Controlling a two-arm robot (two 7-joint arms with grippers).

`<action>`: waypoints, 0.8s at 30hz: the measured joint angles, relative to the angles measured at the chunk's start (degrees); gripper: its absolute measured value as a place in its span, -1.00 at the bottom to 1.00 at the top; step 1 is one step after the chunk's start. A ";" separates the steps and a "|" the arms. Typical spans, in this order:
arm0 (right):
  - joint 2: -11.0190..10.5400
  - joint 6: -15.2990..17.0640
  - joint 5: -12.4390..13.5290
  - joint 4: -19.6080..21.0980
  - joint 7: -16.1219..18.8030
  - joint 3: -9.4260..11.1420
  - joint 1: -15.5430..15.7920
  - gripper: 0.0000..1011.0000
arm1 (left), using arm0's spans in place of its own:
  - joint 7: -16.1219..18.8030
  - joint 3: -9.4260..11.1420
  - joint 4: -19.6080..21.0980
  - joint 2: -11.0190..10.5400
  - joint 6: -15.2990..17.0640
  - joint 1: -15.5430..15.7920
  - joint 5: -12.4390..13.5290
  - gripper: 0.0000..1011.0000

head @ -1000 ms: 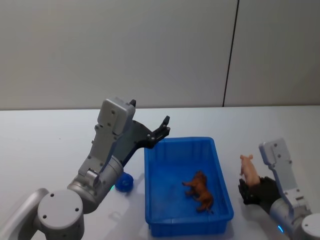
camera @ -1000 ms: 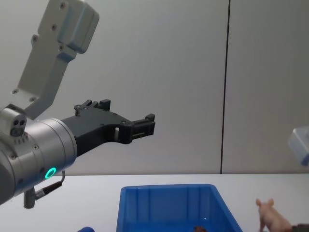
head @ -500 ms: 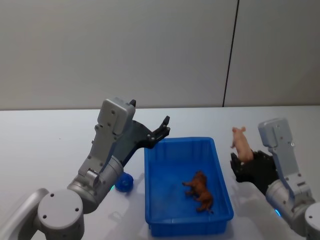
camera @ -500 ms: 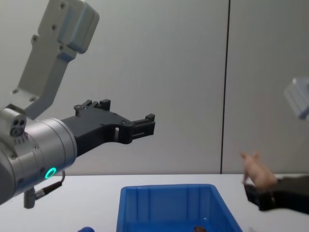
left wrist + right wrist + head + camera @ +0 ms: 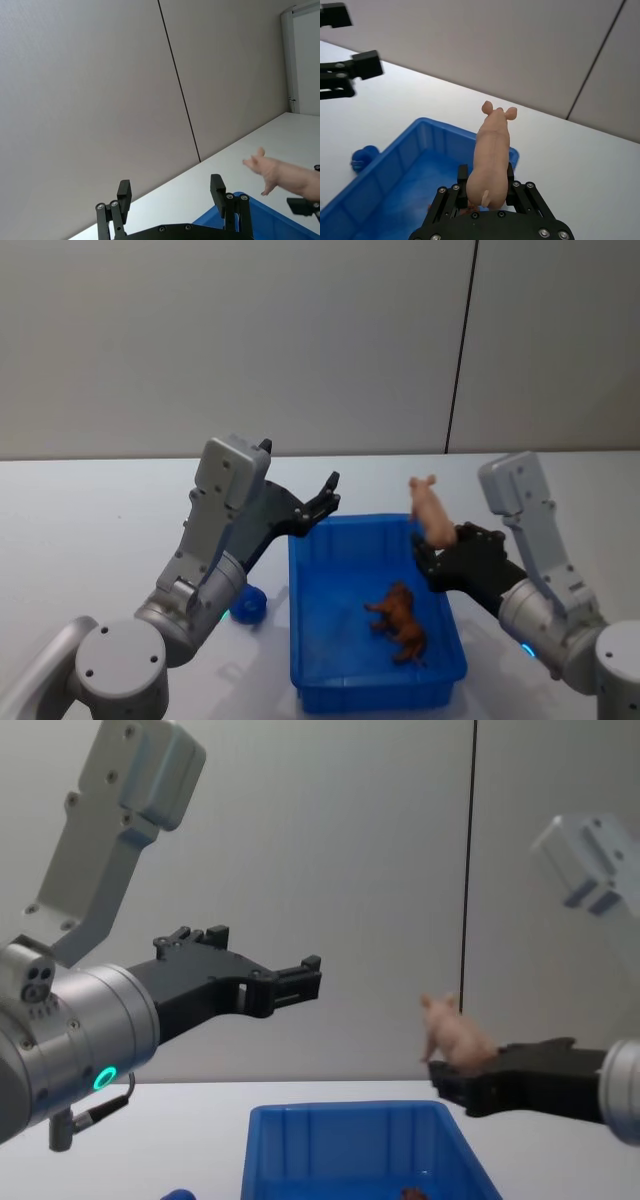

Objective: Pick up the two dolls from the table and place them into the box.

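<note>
Pig doll (image 5: 429,511), pale pink with two pointed ears: gripped at its hindquarters by the right gripper (image 5: 424,546), jaws closed on its flanks. The doll is in the air above the right rear part of the blue bin (image 5: 297,625), snout pointing away from the robot, touching neither the walls nor the floor.

Brown doll (image 5: 401,621): lies on its side on the bin floor, right of centre, clear of the walls.

Blue bin: stands on the white bench (image 5: 80,530), between the two arms.

Left gripper (image 5: 328,496): hovers above the bin's left rear corner, jaws open, holding nothing. In the chest view it sits well above the rim.

Small blue rounded object (image 5: 247,605): rests on the bench just beside the bin's left wall, beneath the left arm.
</note>
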State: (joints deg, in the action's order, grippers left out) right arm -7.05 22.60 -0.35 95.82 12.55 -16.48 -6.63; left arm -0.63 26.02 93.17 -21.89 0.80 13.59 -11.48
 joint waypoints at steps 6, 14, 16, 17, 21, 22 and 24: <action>0.78 2.91 0.12 -0.39 3.13 -0.67 -1.16 -0.25 | 0.00 0.00 0.00 0.00 0.00 0.00 0.00 0.98; 2.11 8.38 0.19 -2.31 6.95 -1.64 -3.17 0.12 | 0.00 0.00 0.00 0.00 0.00 0.00 0.00 0.98; 2.48 9.51 0.17 -3.01 7.78 -1.89 -3.73 0.29 | 0.00 0.00 0.00 0.00 0.00 0.00 0.00 0.98; 2.59 9.87 0.15 -3.21 8.04 -1.95 -3.90 0.39 | 0.00 0.00 0.00 0.00 0.00 0.00 0.00 0.98; 3.02 11.28 0.06 -3.97 8.98 -2.24 -4.56 0.61 | 0.00 0.00 0.00 0.00 0.00 0.00 0.00 0.98; 3.16 11.70 0.03 -4.20 9.27 -2.34 -4.75 0.67 | 0.00 0.00 0.00 0.00 0.00 0.00 0.00 0.98; 3.33 12.23 -0.03 -4.50 9.66 -2.44 -5.00 0.75 | 0.00 0.00 0.00 0.00 0.00 0.00 0.00 0.98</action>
State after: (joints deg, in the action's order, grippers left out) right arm -3.72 34.83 -0.38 91.32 22.20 -18.93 -11.63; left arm -0.63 26.03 93.17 -21.89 0.80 13.59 -11.48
